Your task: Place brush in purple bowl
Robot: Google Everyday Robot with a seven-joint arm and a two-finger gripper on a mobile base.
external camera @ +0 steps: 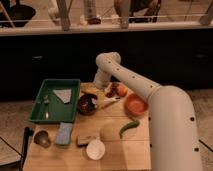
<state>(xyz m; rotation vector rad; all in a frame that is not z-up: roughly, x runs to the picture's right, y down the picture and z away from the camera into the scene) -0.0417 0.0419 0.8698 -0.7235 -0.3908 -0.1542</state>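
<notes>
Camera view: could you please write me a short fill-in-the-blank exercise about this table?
1. The gripper hangs just behind the purple bowl, which sits beside a ____ tray.
2. The brush lies on the table between ____ bowls, the purple bowl and the orange bowl.
3. The cup near the table's front edge is ____.
Missing words: green; two; white.

A wooden table [116,151] is seen before a dark panel [50,55]; above it a pale ledge [150,26] is lit, with grey floor [11,109] glimpsed alongside.

Tool [98,92] over purple bowl [86,106], green tray [38,114] close left, orange bowl [135,105] right, white cup in front
</notes>
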